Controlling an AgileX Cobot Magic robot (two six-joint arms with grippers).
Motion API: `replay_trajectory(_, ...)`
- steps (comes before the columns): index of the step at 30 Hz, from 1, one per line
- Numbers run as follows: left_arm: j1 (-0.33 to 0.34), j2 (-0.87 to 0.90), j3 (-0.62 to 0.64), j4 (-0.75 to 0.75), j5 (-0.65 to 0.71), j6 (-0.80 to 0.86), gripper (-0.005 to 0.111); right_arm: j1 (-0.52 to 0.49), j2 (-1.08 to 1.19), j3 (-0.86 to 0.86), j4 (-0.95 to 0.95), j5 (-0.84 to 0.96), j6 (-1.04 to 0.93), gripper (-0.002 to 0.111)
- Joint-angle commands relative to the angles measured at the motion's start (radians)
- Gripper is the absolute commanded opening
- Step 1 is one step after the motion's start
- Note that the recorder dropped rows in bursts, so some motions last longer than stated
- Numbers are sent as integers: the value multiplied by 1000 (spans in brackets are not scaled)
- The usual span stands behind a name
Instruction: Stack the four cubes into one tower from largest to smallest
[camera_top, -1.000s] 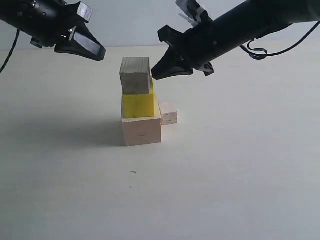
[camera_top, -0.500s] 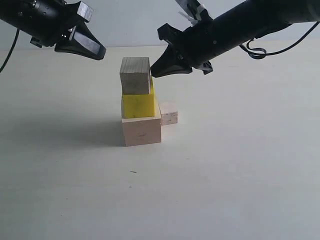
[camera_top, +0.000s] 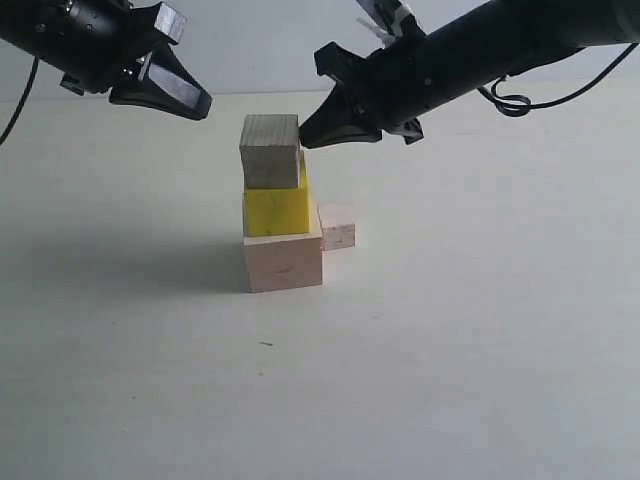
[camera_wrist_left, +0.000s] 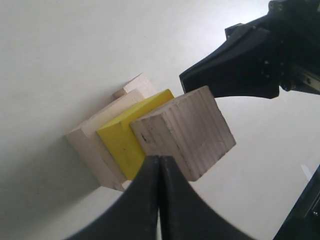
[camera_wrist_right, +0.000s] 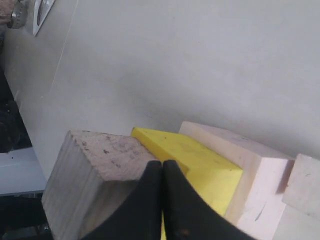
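as the right gripper (camera_top: 304, 140) has drifted up beside the small wooden cube (camera_top: 271, 151) sitting on the yellow cube (camera_top: 276, 209), its jaws are pressed together, same as the left gripper (camera_top: 202, 105). smallest cube (camera_top: 338, 226) still sits down by the large cube (camera_top: 283, 262), so one to go.

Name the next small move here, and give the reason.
Probably open the right gripper and lower it toward the smallest cube. That cube sits on the table beside the large base cube, while the other three are already stacked and the gripper's jaws are shut, holding nothing.
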Motion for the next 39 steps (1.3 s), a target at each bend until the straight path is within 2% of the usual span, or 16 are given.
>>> replay_trajectory(1, 0, -8, 1, -18, -9, 3, 0, -7, -1, -6, 12, -2, -16, 0)
replay_trajectory(39, 0, -8, 1, -22, 8, 3, 0, -7, 1, -6, 21, 0, -18, 0)
